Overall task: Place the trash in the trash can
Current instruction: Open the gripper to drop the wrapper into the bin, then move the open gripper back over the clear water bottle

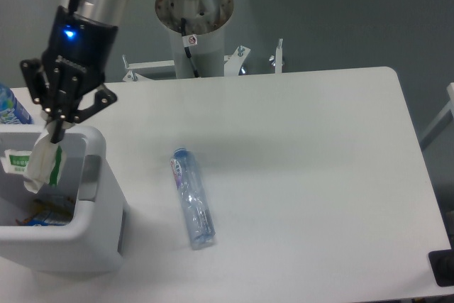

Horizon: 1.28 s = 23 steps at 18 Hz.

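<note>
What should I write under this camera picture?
Gripper dangles the wrapper over the bin; the bottle waits on the table.

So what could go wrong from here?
1. The wrapper hangs from the gripper over the bin, close to its right wall; if released while swinging, it might catch on the rim or fall outside.
2. The grip is only on the wrapper's top edge, so it may slip early.
3. The crushed bottle lies on the table and could roll when grasped.

lab setting: robot arm pedestal (pixel 193 19) behind bare white table (pixel 319 175), plain grey floor (pixel 355 12).
</note>
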Tool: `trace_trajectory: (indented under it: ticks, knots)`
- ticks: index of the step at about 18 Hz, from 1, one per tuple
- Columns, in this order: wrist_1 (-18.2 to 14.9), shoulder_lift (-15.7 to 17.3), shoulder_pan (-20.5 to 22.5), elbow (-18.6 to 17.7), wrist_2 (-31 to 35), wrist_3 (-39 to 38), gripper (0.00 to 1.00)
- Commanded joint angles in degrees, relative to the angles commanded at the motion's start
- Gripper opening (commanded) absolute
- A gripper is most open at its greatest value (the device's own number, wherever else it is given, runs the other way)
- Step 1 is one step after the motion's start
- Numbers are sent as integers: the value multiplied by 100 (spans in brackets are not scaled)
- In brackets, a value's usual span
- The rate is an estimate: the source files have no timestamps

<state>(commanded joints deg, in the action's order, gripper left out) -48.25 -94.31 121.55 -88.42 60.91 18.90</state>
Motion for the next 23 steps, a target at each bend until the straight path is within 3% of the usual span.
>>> trace_trajectory:
  ticks: [4, 8, 13, 18, 23]
  knots:
    - [0, -9, 0, 27, 9, -9, 99]
    - [9, -324, 78, 158, 26, -26, 100]
    - [9, -703, 1070, 132, 9, -35, 100]
    - [0, -1089, 1467, 132, 26, -18, 100]
    - [-26, -1563, 1415, 62, 991, -53, 100]
